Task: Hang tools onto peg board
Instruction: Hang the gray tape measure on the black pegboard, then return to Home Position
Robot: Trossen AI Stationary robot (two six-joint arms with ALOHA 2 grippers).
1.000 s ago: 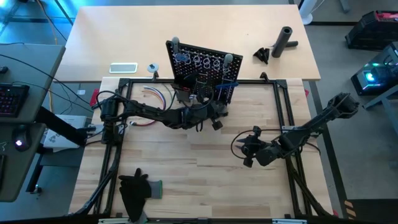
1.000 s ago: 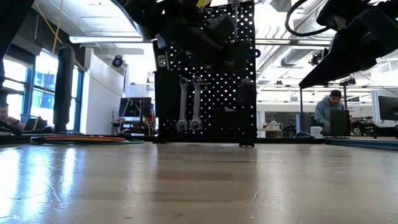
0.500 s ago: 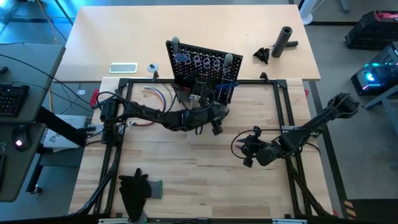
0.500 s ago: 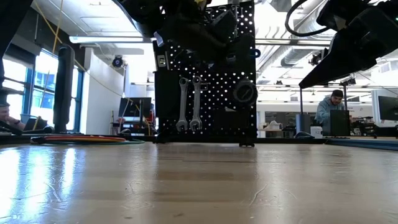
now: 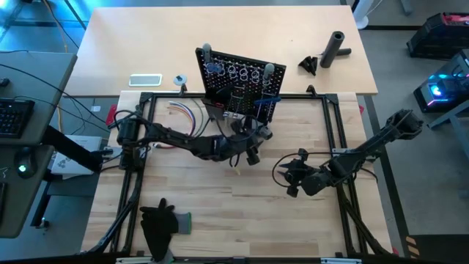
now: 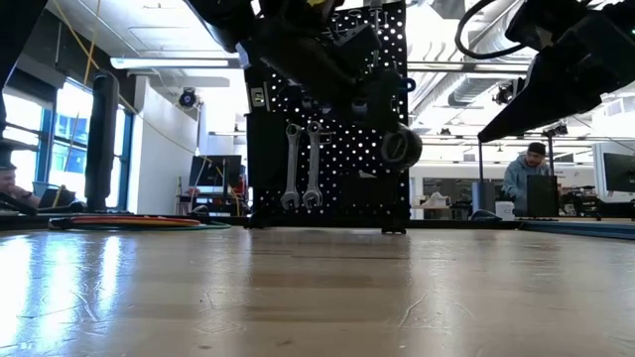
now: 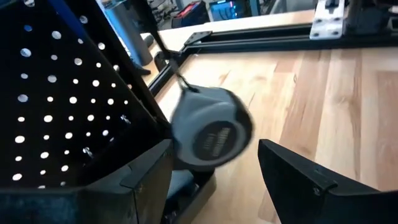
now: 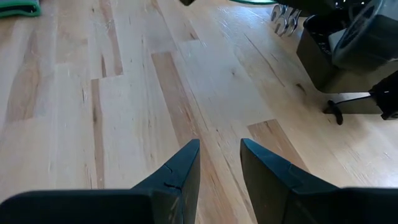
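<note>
The black peg board (image 5: 238, 77) stands upright at the table's far middle. Two silver wrenches (image 6: 302, 164) hang on its face. A small round tape measure (image 7: 208, 137) hangs by a thin cord at the board's right side (image 6: 402, 147), clear of the table. My left gripper (image 7: 217, 180) is open in front of the board (image 5: 254, 147). The tape measure lies between and just ahead of its fingers. My right gripper (image 5: 293, 176) hovers over the table's right half. Its fingers (image 8: 219, 165) stand a little apart with nothing between them. My left gripper stands open around the tape measure, which hangs close beside one finger (image 7: 152, 171). I cannot tell whether that finger touches its round case (image 7: 186, 155).
A bundle of coloured wires (image 5: 183, 111) lies left of the board. A black cylinder (image 5: 335, 48) stands at the far right and a black cloth (image 5: 157, 224) lies near the front left. Black frame rails (image 5: 322, 97) border the work area. A person (image 6: 524, 178) sits in the room behind.
My left gripper has opened wide and let go of the tape measure, and has shifted a little toward the table's front. The tape measure now hangs from the board on its cord and has swung toward the right.
</note>
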